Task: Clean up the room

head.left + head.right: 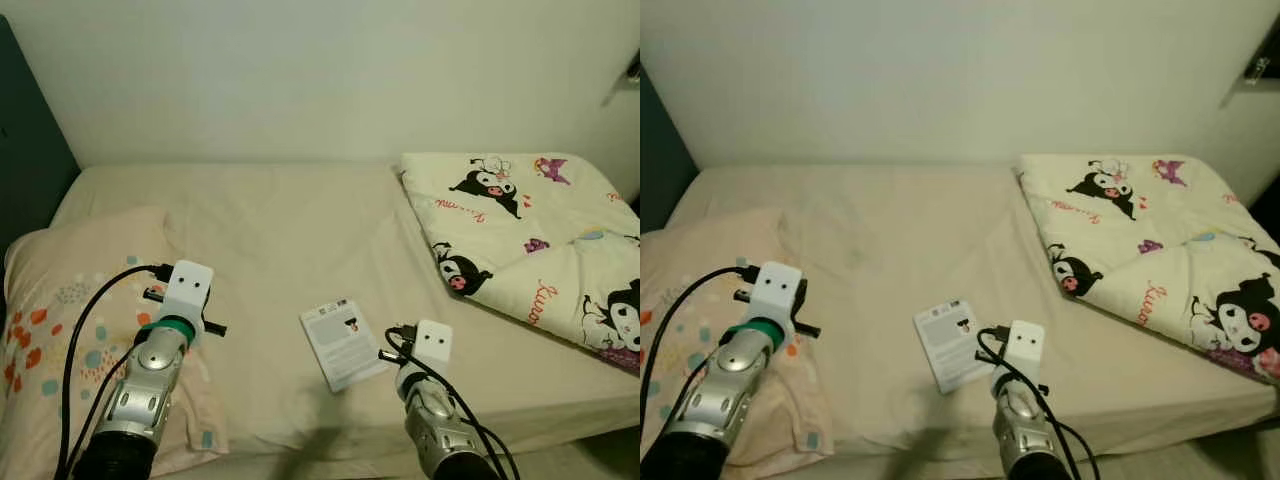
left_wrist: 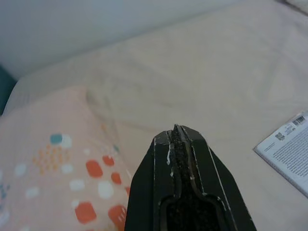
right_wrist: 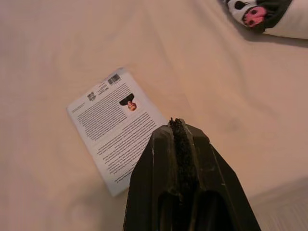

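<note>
A white booklet [image 1: 343, 343] with printed text and a small picture lies flat on the beige bed sheet [image 1: 280, 240], near the front edge. My right gripper [image 3: 177, 126] is shut and empty, hovering just beside the booklet's [image 3: 115, 125] near right corner. My left gripper [image 2: 177, 131] is also shut with nothing in it, held above the edge of a peach pillow [image 1: 70, 330] with coloured spots at the bed's left. A cream cartoon-print blanket [image 1: 540, 240] lies folded over the bed's right side.
A pale wall [image 1: 320, 70] runs behind the bed. A dark panel [image 1: 25, 150] stands at the far left. The bed's front edge [image 1: 330, 455] is close below my arms, with floor at the lower right.
</note>
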